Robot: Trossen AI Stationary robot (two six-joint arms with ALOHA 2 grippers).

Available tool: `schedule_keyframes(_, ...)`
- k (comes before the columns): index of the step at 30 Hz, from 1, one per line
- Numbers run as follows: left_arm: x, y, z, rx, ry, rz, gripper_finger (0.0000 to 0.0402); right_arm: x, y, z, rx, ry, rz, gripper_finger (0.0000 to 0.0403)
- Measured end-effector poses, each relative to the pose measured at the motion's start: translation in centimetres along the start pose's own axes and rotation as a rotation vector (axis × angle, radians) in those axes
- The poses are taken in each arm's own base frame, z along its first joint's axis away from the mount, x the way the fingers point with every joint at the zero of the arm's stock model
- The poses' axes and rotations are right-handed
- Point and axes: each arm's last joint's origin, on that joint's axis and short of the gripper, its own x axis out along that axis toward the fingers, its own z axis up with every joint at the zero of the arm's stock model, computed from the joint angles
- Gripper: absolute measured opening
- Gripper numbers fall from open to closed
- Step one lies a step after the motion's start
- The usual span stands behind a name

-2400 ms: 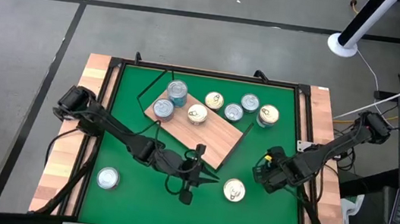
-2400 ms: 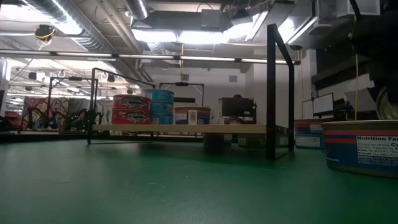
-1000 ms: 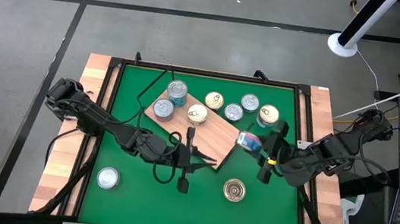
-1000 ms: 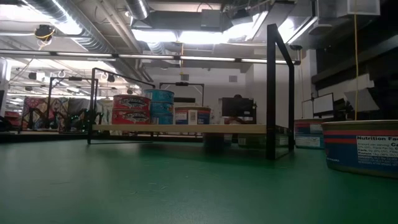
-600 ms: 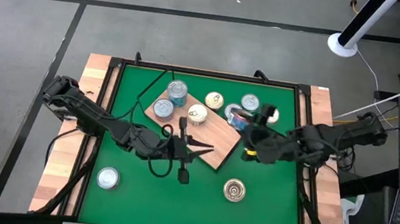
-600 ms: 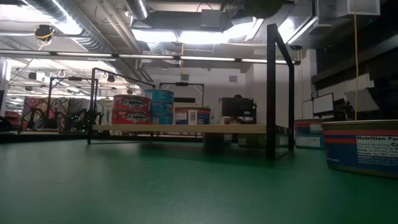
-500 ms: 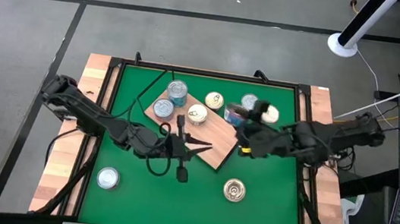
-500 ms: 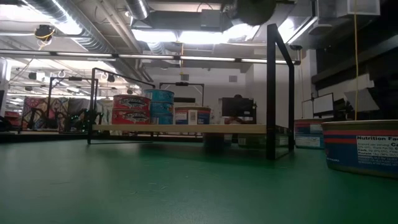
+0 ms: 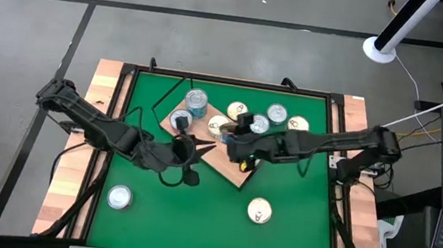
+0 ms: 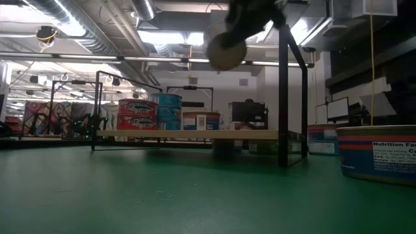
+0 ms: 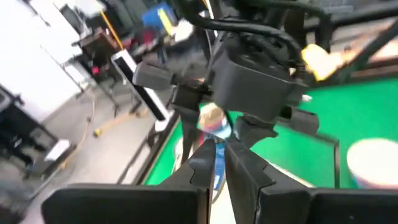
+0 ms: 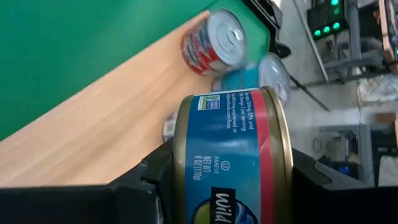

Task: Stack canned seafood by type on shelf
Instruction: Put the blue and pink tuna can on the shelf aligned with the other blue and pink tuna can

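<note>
The shelf (image 9: pixel 221 163) is a wood-grain board raised on dark legs over the green mat. Several tins stand on its far-left part, among them a two-high blue stack (image 10: pixel 168 110) and red-labelled tins (image 10: pixel 136 114). My right gripper (image 9: pixel 235 138) reaches in from the right, high over the shelf, shut on a blue-and-red labelled tin (image 12: pixel 233 162). My left gripper (image 9: pixel 199 153) hovers over the shelf's near-left edge, shut and holding nothing. It points at the right gripper, and its fingers (image 11: pixel 239 168) nearly touch. My right gripper pinches the tin between its two fingers (image 12: pixel 144 186), one at each rimmed flat end (image 12: pixel 179 155). The tin is lifted clear, high above the shelf (image 12: pixel 93 124). It is turned on its side, with its label toward the wrist camera and a round face (image 10: pixel 225 49) toward the near edge.
Four tins (image 9: pixel 277 114) stand on the mat just beyond the shelf's far-right edge. One tin (image 9: pixel 118 197) sits near-left on the mat and another (image 9: pixel 259 211) near-right. Pale wooden rails (image 9: pixel 70 182) flank the mat. The shelf's near-right half is bare wood.
My right gripper has carried the tin from the mat's right side leftward and toward the far edge, until it is over the shelf; the tin has come into the top of the low view. My left gripper has drawn back leftward, toward the shelf's near-left edge.
</note>
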Motion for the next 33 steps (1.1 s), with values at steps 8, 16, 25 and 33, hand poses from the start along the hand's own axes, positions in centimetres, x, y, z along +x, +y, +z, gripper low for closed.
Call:
schedule_keyframes(8,-0.5,0.3,-2.9,0.014,0.223,0.008,0.0031,4.8,2.4,1.5,-0.071,-0.031,-0.013,0.0184)
schedule_keyframes(16,-0.9,0.6,-4.3,-0.051,0.329,0.044,0.0031,8.3,4.2,1.9,-0.064,-0.022,-0.056,0.0184)
schedule_keyframes(25,-0.9,0.6,-4.2,-0.095,0.323,0.049,0.0031,11.2,6.0,1.8,-0.085,0.000,-0.080,0.0184)
schedule_keyframes(33,-0.7,0.2,-5.6,-0.125,0.353,0.062,0.0031,13.2,7.1,1.3,-0.129,0.040,-0.078,0.0184)
